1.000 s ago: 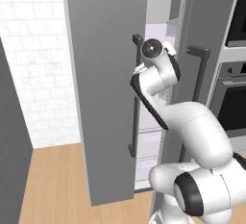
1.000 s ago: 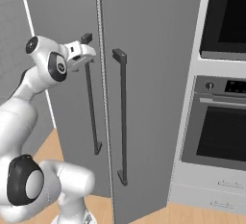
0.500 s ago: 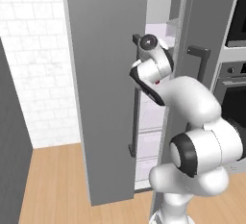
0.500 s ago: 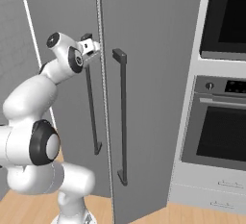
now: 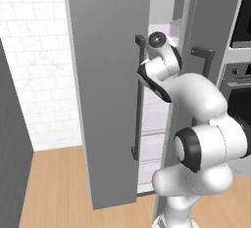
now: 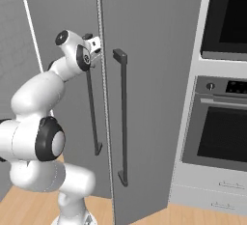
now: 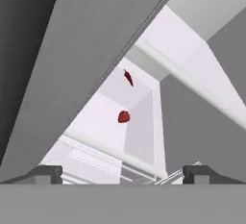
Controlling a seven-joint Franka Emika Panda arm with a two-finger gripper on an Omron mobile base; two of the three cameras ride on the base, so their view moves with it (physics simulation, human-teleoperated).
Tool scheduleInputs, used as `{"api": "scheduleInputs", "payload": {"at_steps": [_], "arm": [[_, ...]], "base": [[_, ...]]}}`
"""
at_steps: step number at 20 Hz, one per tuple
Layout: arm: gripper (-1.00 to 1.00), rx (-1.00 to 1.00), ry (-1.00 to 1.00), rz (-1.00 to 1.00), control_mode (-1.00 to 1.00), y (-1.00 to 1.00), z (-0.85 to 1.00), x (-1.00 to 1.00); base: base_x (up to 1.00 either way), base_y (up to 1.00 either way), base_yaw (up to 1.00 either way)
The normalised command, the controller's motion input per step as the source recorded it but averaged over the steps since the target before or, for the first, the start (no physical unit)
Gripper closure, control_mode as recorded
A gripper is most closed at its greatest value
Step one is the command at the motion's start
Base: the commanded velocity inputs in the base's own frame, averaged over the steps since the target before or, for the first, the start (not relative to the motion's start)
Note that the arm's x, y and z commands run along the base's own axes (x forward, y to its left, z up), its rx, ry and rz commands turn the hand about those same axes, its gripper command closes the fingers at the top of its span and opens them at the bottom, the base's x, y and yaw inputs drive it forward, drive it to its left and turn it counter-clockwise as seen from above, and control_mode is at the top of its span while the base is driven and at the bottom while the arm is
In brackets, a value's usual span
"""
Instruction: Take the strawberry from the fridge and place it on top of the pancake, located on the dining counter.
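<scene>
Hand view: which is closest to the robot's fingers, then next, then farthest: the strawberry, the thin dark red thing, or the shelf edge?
1. Shelf edge, just above the gripper.
2. Strawberry, on the shelf beyond.
3. Thin dark red thing, farthest back.

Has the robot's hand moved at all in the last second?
Yes. In the right base view the hand has shifted right, toward the fridge door gap, nearer the right door handle.
</scene>
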Motion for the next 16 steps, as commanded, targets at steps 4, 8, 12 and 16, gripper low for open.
{"api": "scheduleInputs", "payload": {"at_steps": [4,8,12,16], "arm": [[-1.0,0.0,0.0,-0.02,-1.0,-0.47,0.03,-0.5],[-1.0,0.0,-0.03,-0.09,-1.0,-0.37,0.09,-0.89],[-1.0,0.0,-0.03,-0.17,-1.0,-0.46,0.15,-0.84],[-1.0,0.0,0.0,-0.19,-1.0,-0.71,0.12,-0.62]], "base": [[0.0,0.0,0.0],[0.0,0.0,0.0],[0.0,0.0,0.0],[0.0,0.0,0.0]]}}
